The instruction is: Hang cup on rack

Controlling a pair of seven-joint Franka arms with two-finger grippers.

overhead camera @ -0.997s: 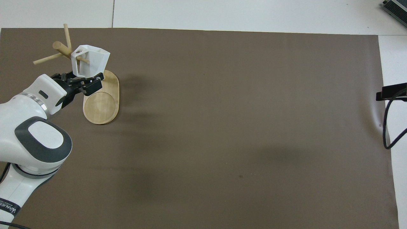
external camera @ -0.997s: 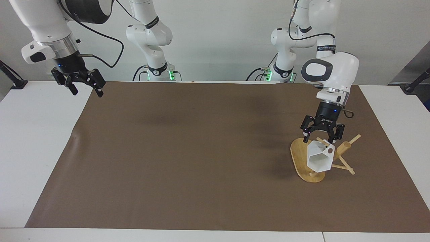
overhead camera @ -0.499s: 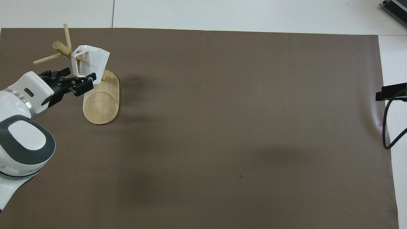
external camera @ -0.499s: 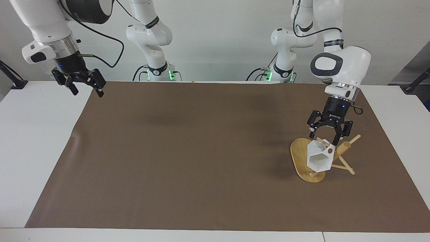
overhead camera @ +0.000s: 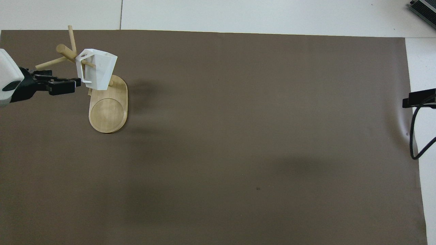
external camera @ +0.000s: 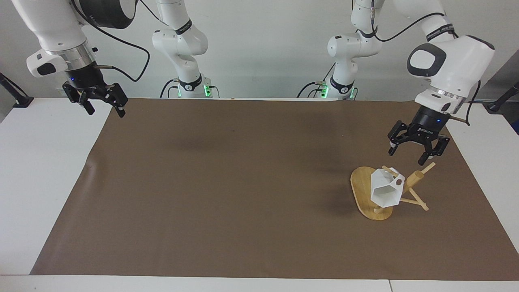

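The white faceted cup [external camera: 384, 190] hangs by its handle on a peg of the bamboo rack [external camera: 362, 191], at the left arm's end of the table. It also shows in the overhead view [overhead camera: 98, 69], on a peg above the rack's oval base [overhead camera: 108, 112]. My left gripper [external camera: 409, 152] is open and empty, up in the air above the rack and clear of the cup; in the overhead view it [overhead camera: 64, 81] is beside the cup. My right gripper [external camera: 104, 108] is open and empty, and that arm waits over the mat's corner at its own end.
A brown mat [external camera: 243, 182] covers most of the white table [external camera: 44, 170]. A black clamp with a cable [overhead camera: 418, 98] sits at the table's edge at the right arm's end.
My left gripper has risen from the cup's handle and drawn back toward its own end of the table. The cup stays hanging on the peg. The right arm has not moved.
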